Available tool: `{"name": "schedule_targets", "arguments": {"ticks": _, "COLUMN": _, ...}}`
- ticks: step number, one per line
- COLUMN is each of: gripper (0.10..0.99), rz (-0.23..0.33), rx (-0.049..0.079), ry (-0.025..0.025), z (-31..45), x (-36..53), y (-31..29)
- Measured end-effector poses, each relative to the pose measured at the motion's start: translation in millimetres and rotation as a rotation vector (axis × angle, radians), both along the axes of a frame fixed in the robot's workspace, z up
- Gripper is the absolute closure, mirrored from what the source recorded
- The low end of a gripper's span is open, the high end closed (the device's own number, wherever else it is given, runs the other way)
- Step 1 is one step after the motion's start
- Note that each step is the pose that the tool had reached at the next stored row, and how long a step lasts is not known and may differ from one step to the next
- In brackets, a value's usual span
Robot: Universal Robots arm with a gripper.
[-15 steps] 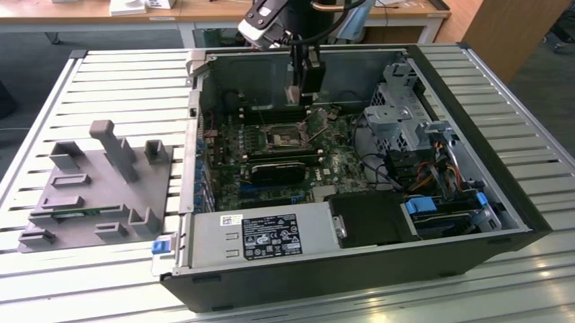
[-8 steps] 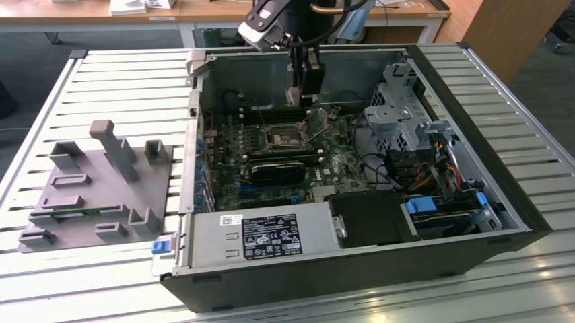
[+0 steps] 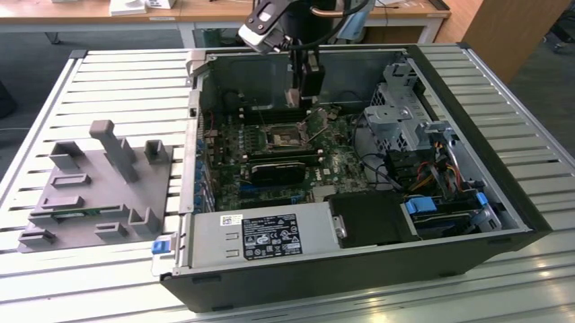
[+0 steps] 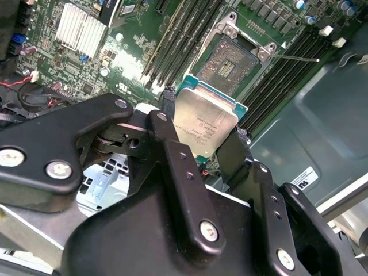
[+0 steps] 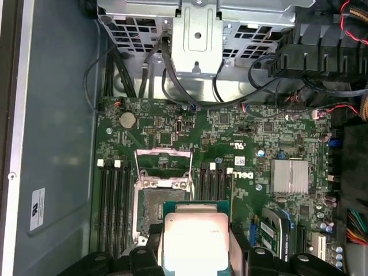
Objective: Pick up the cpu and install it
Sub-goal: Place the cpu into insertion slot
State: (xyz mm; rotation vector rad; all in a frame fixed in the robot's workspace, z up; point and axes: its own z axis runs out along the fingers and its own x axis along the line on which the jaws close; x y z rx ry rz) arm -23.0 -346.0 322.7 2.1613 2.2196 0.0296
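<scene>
The cpu (image 4: 210,118), a flat square chip with a silver top and pale rim, sits between the black fingers (image 4: 167,115) of my gripper (image 4: 204,123), which is shut on it. In the first wrist view the cpu (image 5: 195,241) hangs over the near edge of the motherboard socket (image 5: 164,201), apart from it; the socket's metal frame (image 5: 164,167) is flipped open. The socket (image 4: 230,63) lies bare beyond the chip, with its lever out to one side. In the exterior view the gripper (image 3: 303,94) hangs inside the open computer case, above and slightly behind the socket (image 3: 285,138).
Black memory slots (image 5: 112,201) flank the socket on both sides. A silver heatsink (image 5: 291,175), a metal drive cage (image 3: 400,114) with cables and the power supply (image 3: 260,235) crowd the case. A grey fixture block (image 3: 99,182) stands on the slatted table (image 3: 117,74).
</scene>
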Motion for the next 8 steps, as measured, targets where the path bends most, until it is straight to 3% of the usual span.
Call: {"name": "schedule_targets", "arguments": {"ticks": 8, "gripper": 0.545, "rz": 0.000, "rx": 0.000, "ry": 0.0001, "z": -4.4, "x": 0.0, "y": 0.0}}
